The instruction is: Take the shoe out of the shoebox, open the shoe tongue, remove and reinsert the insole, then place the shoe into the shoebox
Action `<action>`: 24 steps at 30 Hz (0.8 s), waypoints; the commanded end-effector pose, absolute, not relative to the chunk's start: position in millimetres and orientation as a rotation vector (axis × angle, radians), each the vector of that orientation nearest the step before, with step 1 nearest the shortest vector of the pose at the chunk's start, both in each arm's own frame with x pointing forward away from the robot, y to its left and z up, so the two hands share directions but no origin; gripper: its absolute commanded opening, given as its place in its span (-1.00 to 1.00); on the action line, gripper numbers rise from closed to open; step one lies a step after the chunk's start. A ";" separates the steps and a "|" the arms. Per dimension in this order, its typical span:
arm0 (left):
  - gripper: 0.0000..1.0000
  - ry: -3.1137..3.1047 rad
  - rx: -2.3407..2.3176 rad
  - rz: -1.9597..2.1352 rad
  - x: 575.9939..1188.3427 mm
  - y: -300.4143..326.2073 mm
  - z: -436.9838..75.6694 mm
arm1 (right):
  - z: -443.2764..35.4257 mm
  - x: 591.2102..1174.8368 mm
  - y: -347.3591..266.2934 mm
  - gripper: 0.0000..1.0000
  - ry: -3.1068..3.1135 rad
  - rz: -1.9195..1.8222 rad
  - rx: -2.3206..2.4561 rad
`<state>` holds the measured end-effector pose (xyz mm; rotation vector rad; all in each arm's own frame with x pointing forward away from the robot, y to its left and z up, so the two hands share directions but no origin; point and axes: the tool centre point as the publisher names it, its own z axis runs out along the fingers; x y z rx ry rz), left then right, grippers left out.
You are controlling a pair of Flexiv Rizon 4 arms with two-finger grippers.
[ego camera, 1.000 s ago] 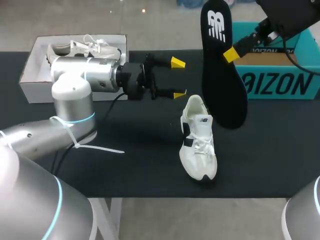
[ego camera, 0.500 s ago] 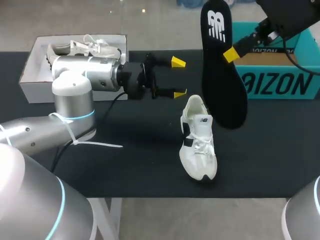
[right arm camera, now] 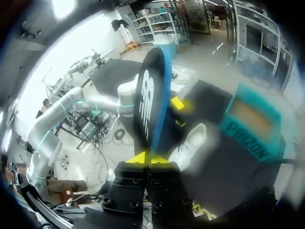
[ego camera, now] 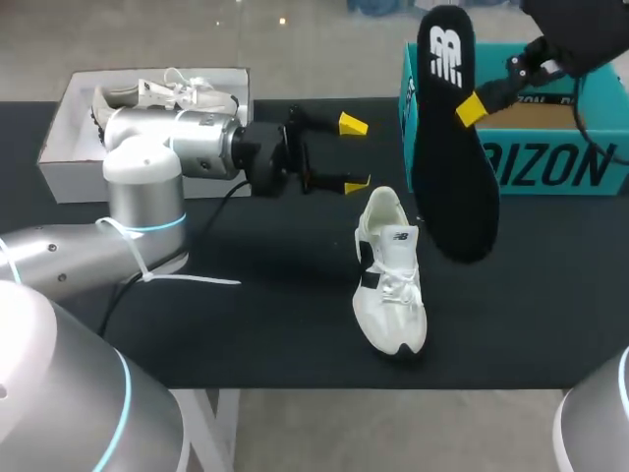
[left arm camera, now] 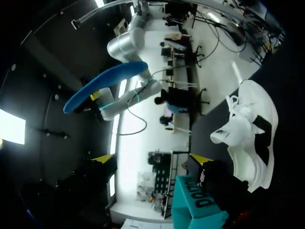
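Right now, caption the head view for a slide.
Right jaws hold black foam insole aloft beside white lace-up sneaker.

Matt black foam for the insole [ego camera: 452, 147], white cloth on the shoe [ego camera: 390, 270], satin silver metal along the left arm [ego camera: 172, 146]

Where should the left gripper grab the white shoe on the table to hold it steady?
Probably the heel collar of the white shoe, coming from the far side where the open left gripper hovers. The shoe stands on its sole, heel toward that gripper, its rim giving two sides to pinch.
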<state>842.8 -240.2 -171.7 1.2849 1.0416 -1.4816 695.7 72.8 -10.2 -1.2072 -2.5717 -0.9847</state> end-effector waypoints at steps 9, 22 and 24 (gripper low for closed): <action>1.00 0.961 1.322 -1.430 834.6 -258.7 -164.4 | -105.2 735.7 31.7 -1.00 -2.209 -1.086 -1.221; 1.00 0.957 1.333 -1.373 823.4 -255.4 -167.6 | -138.9 790.1 72.0 -1.00 -2.109 -1.055 -1.183; 1.00 0.953 1.340 -1.367 821.7 -254.6 -167.4 | -140.0 797.9 72.9 -1.00 -2.101 -1.052 -1.193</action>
